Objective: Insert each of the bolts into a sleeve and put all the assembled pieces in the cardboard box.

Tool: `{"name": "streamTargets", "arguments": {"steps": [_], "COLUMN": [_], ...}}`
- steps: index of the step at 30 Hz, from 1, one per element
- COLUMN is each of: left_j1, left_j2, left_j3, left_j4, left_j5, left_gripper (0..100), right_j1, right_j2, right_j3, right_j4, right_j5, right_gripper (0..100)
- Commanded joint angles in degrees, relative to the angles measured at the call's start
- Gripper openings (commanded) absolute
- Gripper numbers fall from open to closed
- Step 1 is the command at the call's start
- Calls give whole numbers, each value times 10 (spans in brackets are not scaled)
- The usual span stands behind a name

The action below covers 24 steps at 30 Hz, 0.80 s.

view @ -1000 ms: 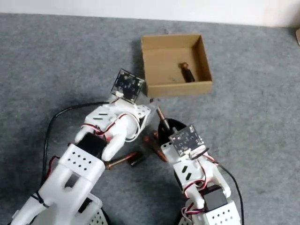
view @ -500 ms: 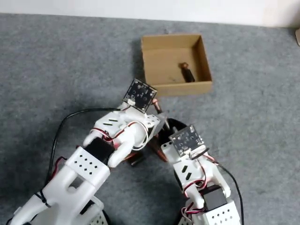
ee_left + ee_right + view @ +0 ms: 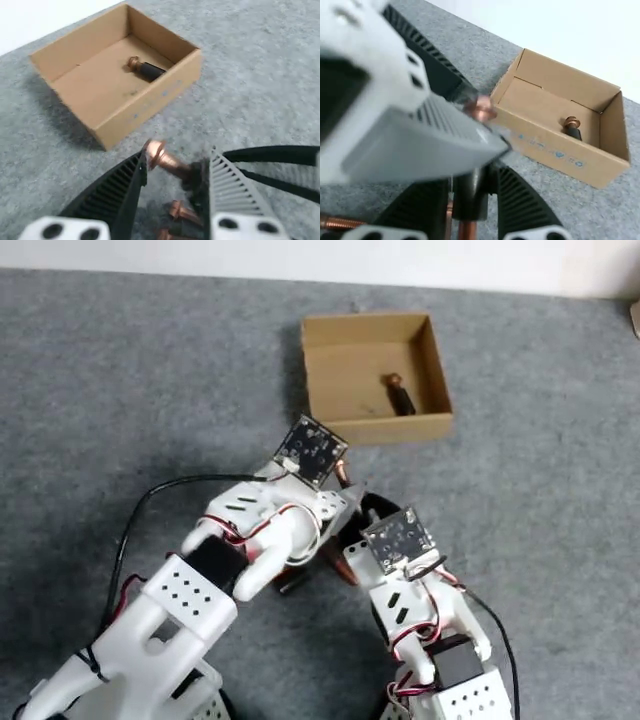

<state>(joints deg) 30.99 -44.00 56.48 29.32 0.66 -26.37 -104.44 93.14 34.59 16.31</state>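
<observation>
My right gripper (image 3: 470, 186) is shut on a black sleeve (image 3: 470, 195) and holds it upright just in front of the cardboard box (image 3: 380, 428). A copper bolt (image 3: 162, 157) stands in that sleeve (image 3: 197, 176), head up. In the left wrist view my left gripper (image 3: 177, 155) is open, its jaws on either side of the bolt and sleeve. From above, the left gripper (image 3: 340, 502) sits right over the right gripper (image 3: 352, 522). One assembled piece (image 3: 400, 396) lies inside the box.
Loose copper bolts (image 3: 182, 212) lie on the grey carpet under the two grippers, and another bolt (image 3: 340, 222) lies off to the side. A black sleeve (image 3: 290, 583) rests beneath the left arm. Open carpet surrounds the box.
The left arm has swung right and forward, bringing its open jaws around the bolt and sleeve held by the right gripper. The right arm has stayed put.
</observation>
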Motion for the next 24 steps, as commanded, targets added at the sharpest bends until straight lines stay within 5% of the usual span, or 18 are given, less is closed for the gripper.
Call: {"name": "streamTargets", "arguments": {"steps": [1, 24], "left_j1": [21, 12], "left_j2": [-6, -7], "left_j3": [-34, -105], "left_j4": [12, 56], "left_j5": [-1, -38], "left_gripper": [182, 182], "right_j1": [-1, -1], "right_j2": [-8, -8], "right_j3": [5, 7], "right_j4": [-37, -40], "right_j5": [-3, -3], "right_gripper": [5, 5]}}
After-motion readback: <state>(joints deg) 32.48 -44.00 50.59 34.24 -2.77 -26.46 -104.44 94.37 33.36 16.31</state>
